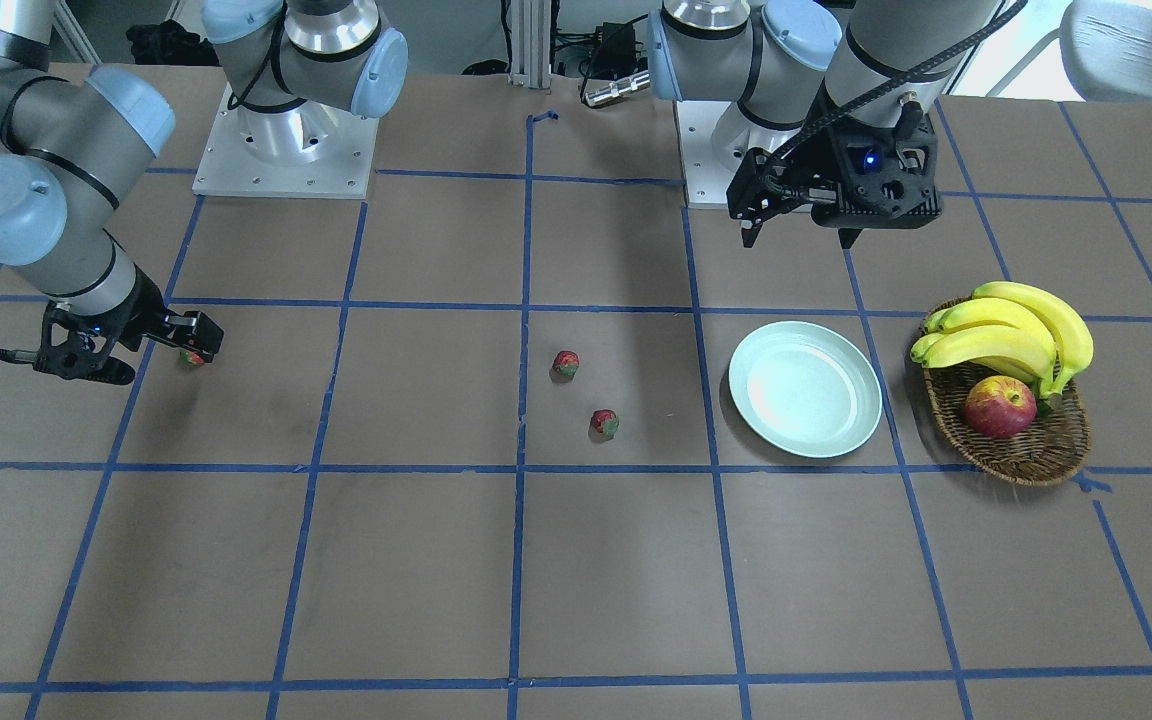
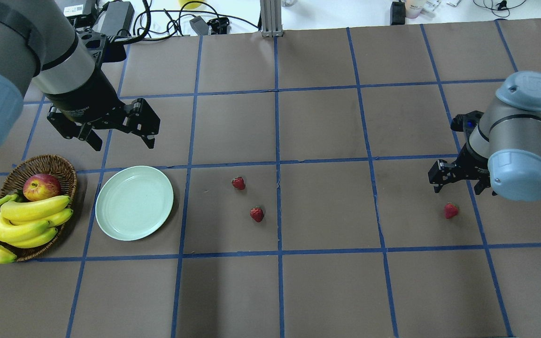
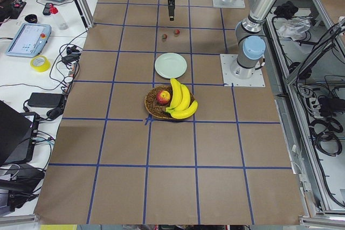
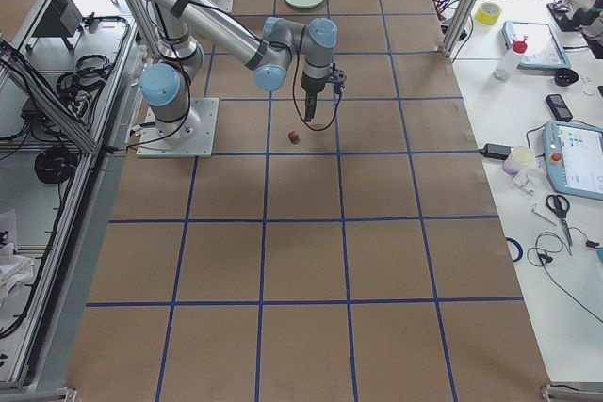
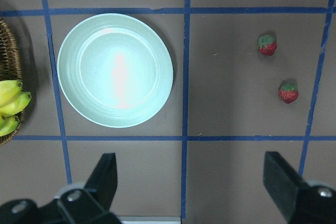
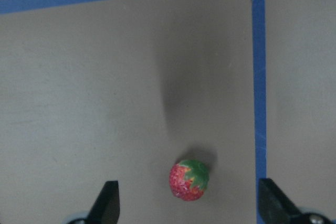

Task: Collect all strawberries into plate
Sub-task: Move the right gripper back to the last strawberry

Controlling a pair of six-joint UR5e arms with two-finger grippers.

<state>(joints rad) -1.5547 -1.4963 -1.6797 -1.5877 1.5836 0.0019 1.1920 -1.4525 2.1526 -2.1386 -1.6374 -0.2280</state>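
Seen from overhead, a wicker basket (image 2: 66,171) of bananas (image 2: 31,217) and an apple (image 2: 41,187) sits at the table's 9 o'clock edge. The left gripper (image 2: 122,141) hangs at 12 o'clock of the plate (image 2: 134,203), jaws spread wide and holding nothing. The mint-green plate is bare, just beside the basket at its 3 o'clock.

Two strawberries lie near mid-table at the plate's 3 o'clock, the first strawberry (image 2: 238,183) nearer the plate and the second strawberry (image 2: 257,214) at its 5 o'clock. The third strawberry (image 2: 451,211) lies alone, well apart, far out at 3 o'clock. The right gripper (image 2: 456,183) hovers over it with its fingers parted and empty.

That lone berry is the right arm's to take, being far nearer to it than to the left. In the right wrist view it shows at 6 o'clock, about midway between the two fingers (image 6: 108,203). Its green cap points toward 1 o'clock and its tip toward 7, so its short long axis runs slantwise to the line of the jaws. A straight descent looks enough to bracket it; afterwards the plate lies across the whole table at 9 o'clock.
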